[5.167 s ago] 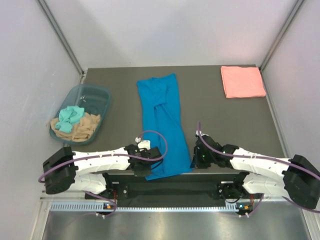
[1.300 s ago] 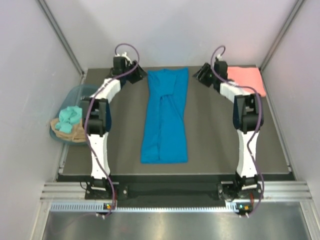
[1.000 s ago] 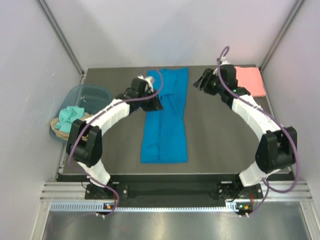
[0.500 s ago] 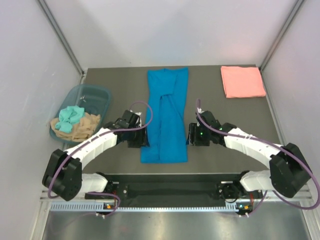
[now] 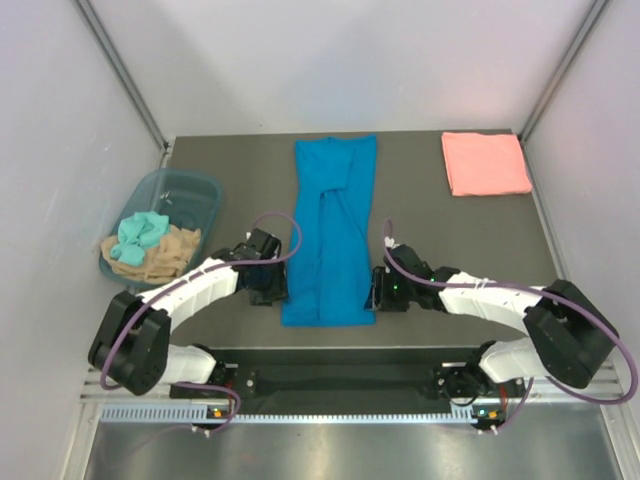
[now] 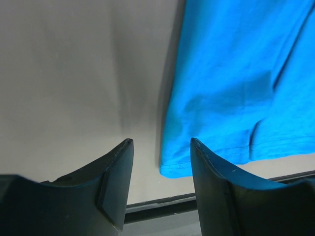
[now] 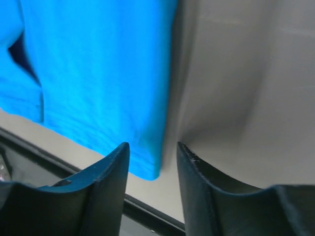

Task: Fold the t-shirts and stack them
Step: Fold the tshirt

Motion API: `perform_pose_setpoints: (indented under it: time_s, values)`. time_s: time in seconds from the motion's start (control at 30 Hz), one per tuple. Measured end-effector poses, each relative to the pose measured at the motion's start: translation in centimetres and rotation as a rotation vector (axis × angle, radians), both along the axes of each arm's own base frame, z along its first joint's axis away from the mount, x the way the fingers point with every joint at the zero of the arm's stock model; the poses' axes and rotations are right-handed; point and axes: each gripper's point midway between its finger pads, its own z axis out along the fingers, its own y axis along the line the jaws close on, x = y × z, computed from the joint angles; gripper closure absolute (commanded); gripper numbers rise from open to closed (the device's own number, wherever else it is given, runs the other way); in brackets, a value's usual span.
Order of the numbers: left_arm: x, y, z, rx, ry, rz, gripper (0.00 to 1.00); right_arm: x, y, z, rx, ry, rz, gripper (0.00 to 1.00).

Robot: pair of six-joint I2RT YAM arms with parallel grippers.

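The blue t-shirt [image 5: 330, 235] is laid with its long axis near-to-far on the table [image 5: 430, 215], its near hem corners flanked by the left gripper [image 5: 274, 289] and right gripper [image 5: 380, 291], both sets of jaws parted, nothing gripped; the pink t-shirt [image 5: 485, 163] is folded far right.

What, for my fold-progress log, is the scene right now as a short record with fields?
blue t-shirt: long narrow strip, flat, mid-table
pink t-shirt: folded, far right corner, apart from blue
left gripper: open, at blue shirt's near left corner
right gripper: open, at its near right corner
stacked: not yet
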Motion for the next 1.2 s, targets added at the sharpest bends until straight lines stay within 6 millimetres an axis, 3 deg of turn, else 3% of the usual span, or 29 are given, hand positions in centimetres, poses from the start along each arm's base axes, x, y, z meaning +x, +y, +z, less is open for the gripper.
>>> perform_pose_setpoints:
  time_s: [0.17,0.3,0.43,0.6,0.73,1.0,1.2]
  values:
    - [-1.2,0.3,-1.1,-0.002,0.042,0.021,0.47,-0.9,0.8,-0.4,0.037,0.014,0.004,0.72]
    - [-1.8,0.3,-1.4,0.002,0.055,0.026,0.51,-1.2,0.4,-0.8,0.031,0.031,-0.019,1.00]
    - [-2.5,-0.1,-1.2,0.036,0.050,-0.003,0.51,-1.6,-0.4,-0.5,0.015,0.031,-0.041,1.00]
    - [-2.3,-1.3,0.6,0.012,0.013,-0.027,0.48,-1.7,-1.1,1.4,0.026,-0.011,-0.057,1.00]
    - [-2.8,-2.3,1.2,-0.060,0.017,-0.029,0.47,-2.1,-1.5,1.2,0.021,0.001,-0.066,0.92]
    - [-4.8,-1.9,-0.7,-0.074,0.084,-0.018,0.47,-3.5,-2.6,-0.4,-0.023,0.052,-0.072,0.67]
    - [-5.3,-2.2,-1.3,-0.082,0.103,-0.026,0.51,-3.7,-2.7,-0.6,-0.024,0.059,-0.069,0.65]
